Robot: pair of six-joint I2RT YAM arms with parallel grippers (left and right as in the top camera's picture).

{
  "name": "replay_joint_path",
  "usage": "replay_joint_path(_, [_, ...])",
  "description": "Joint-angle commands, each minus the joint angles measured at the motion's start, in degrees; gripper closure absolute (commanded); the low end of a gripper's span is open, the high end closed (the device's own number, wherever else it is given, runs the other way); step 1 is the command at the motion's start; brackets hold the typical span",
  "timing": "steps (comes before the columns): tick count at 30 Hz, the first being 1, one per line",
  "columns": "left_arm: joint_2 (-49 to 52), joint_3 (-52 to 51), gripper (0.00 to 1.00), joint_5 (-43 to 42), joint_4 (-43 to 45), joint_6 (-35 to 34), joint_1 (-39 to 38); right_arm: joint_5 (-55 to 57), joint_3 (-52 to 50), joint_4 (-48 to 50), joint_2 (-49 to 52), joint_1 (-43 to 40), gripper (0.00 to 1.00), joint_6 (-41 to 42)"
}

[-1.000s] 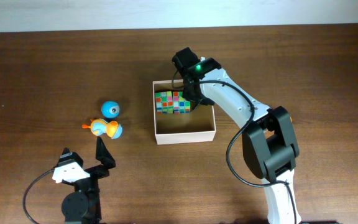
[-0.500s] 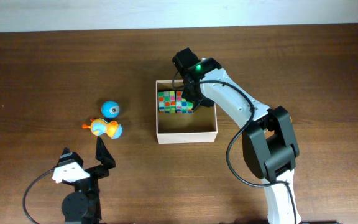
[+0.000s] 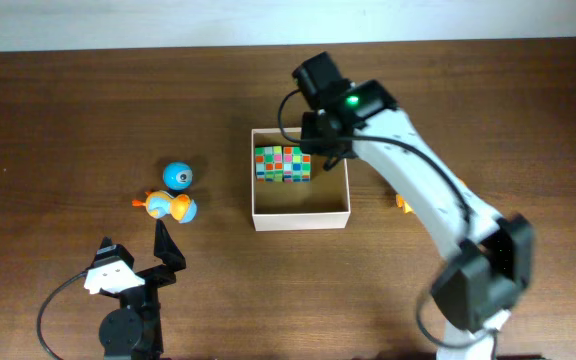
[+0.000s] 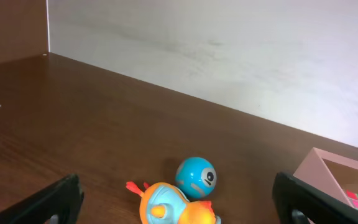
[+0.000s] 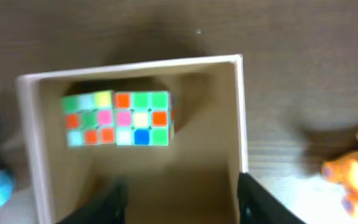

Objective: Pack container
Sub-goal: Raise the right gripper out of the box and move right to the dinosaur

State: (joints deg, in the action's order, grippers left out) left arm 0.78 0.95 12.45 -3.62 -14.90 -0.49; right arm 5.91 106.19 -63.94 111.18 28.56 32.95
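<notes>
The container is a shallow white-walled box with a tan floor, near the table's middle. Two colourful puzzle cubes lie side by side against its far wall. In the right wrist view the cubes rest free on the floor of the container. My right gripper hovers above the box's far right corner. From the wrist it shows as open, with nothing between the fingers. My left gripper rests wide open at the front left, facing the toys.
A blue ball and an orange-and-blue duck toy lie left of the container; the left wrist view shows the ball behind the duck. A small orange toy lies right of the box, partly under the right arm.
My right gripper opened and lifted up and back to the right. The container slid slightly right. The left arm stayed still.
</notes>
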Motion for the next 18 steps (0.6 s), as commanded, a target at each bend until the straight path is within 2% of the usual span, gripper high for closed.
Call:
replay_joint_path(1, [-0.4, -0.4, 0.01, 0.4, 0.1, 0.9, 0.3, -0.3, -0.1, -3.1, -8.9, -1.0, 0.42, -7.3])
replay_joint_path(6, [-0.4, -0.4, 0.01, 0.4, 0.1, 0.9, 0.3, 4.4, -0.1, -8.3, -16.1, -4.9, 0.23, -7.5])
replay_joint_path(8, [-0.4, -0.4, 0.01, 0.4, 0.1, 0.9, 0.3, 5.3, -0.1, -10.3, -18.1, -7.7, 0.21, -7.7])
replay_joint_path(12, [-0.4, -0.4, 0.01, 0.4, 0.1, 0.9, 0.3, 5.5, -0.2, -15.2, -18.9, -15.3, 0.18, -8.3])
replay_joint_path(15, [-0.4, -0.4, 0.01, 0.4, 0.1, 0.9, 0.3, 4.7, -2.8, -17.2, -18.7, -21.5, 0.18, -2.5])
replay_joint_path(18, [-0.4, -0.4, 0.01, 0.4, 0.1, 0.9, 0.3, 1.2, -7.9, -15.0, -18.7, -26.2, 0.19, 2.8])
